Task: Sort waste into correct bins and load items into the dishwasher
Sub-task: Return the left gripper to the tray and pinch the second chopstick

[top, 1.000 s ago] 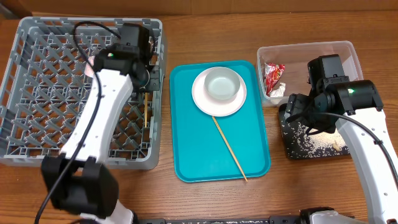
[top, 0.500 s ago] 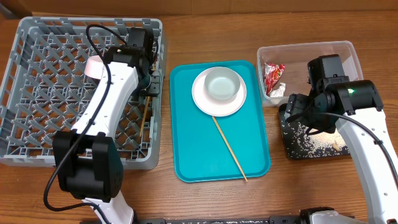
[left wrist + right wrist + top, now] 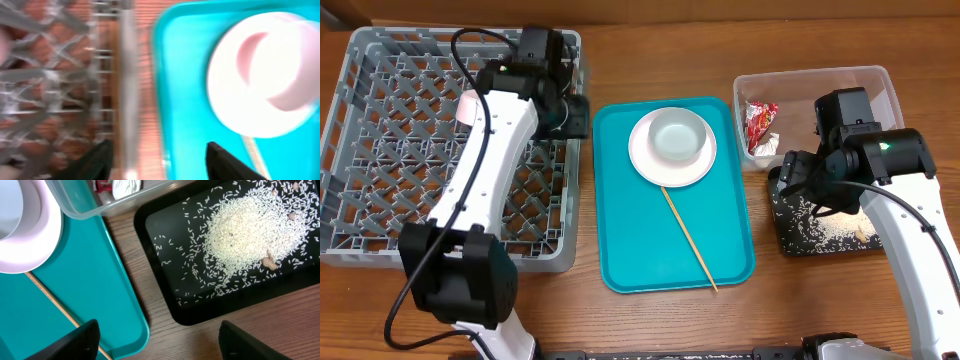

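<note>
The grey dishwasher rack point(image 3: 380, 150) fills the left side. My left gripper point(image 3: 578, 112) hangs open and empty over its right wall, beside the teal tray point(image 3: 640, 240); its view is blurred. A white plate point(image 3: 645, 165) with a pale grey-green bowl point(image 3: 675, 135) sits on that tray. The red wrapper point(image 3: 760, 120) lies in the clear tub point(image 3: 865, 85). Rice grains point(image 3: 250, 230) cover the black tray point(image 3: 165, 295). My right gripper point(image 3: 160, 345) stands open and empty above the table between the teal tray and the black tray.
One wooden chopstick point(image 3: 690, 238) lies slanted on the teal tray below the plate. Something pinkish point(image 3: 468, 105) shows in the rack, mostly hidden under my left arm. Bare wooden table point(image 3: 650, 330) runs along the front edge.
My left gripper has opened and swung from inside the rack to its right wall, toward the teal tray. The right arm has not moved.
</note>
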Available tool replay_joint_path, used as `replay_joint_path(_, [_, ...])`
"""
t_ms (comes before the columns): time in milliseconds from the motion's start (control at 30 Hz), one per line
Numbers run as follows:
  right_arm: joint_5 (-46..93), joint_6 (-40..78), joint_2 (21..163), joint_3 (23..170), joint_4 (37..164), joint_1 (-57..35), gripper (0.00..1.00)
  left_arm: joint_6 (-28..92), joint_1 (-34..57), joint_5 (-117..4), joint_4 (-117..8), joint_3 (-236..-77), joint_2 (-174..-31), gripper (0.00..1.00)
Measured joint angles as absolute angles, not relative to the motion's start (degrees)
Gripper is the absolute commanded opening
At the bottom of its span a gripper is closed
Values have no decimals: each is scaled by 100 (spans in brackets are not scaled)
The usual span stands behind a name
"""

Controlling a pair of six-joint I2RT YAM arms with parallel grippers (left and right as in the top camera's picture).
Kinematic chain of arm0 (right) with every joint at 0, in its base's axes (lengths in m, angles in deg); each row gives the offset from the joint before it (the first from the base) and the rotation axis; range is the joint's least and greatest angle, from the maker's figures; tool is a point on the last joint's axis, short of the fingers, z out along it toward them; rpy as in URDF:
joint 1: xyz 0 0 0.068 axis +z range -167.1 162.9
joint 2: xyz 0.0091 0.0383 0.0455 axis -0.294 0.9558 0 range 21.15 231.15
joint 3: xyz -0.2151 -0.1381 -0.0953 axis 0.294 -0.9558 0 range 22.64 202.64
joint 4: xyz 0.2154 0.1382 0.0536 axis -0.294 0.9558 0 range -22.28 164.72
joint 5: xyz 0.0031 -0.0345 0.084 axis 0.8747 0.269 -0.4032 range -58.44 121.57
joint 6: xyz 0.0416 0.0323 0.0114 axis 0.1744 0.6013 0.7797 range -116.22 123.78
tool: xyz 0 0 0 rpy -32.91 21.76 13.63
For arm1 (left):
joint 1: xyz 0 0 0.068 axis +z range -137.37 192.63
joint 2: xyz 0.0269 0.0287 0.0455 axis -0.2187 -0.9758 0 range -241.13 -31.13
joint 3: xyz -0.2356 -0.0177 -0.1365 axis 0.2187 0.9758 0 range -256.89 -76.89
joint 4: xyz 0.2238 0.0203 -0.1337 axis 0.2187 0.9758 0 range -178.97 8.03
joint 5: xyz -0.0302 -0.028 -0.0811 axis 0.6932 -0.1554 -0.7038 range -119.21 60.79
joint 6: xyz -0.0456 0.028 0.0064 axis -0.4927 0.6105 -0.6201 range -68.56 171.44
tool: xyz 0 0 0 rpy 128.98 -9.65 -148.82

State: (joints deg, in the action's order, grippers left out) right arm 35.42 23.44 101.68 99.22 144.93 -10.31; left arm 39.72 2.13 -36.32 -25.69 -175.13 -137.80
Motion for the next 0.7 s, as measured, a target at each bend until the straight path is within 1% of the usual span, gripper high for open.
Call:
replay_joint_path(33, [3540, 2340, 10168, 9922, 14490, -1031, 78, 3786, 95, -3746, -2542, -17524, -13750, 66])
replay_joint_path(100, [3542, 2342, 10168, 9922, 14488, -1031, 78, 3454, -176, -3873, -2490, -17526, -13741, 66])
replay_joint_path(133, [3542, 2340, 10168, 9922, 14493, -1031, 78, 3397, -237, -3894, -2481, -17524, -13741, 64])
replay_joint_path(233, [3540, 2336, 10168, 9922, 14493, -1031, 78, 2538, -956, -3907, -2593, -17395, -13741, 59])
replay_joint_path(467, [3542, 2327, 10168, 9922, 14493, -1031, 79, 1154, -2270, -3864, -3314, -16693, -13833, 57])
replay_joint_path(700, [3540, 2327, 10168, 9922, 14490, -1031, 79, 225, -2967, -3848, -3395, -16378, -14357, 55])
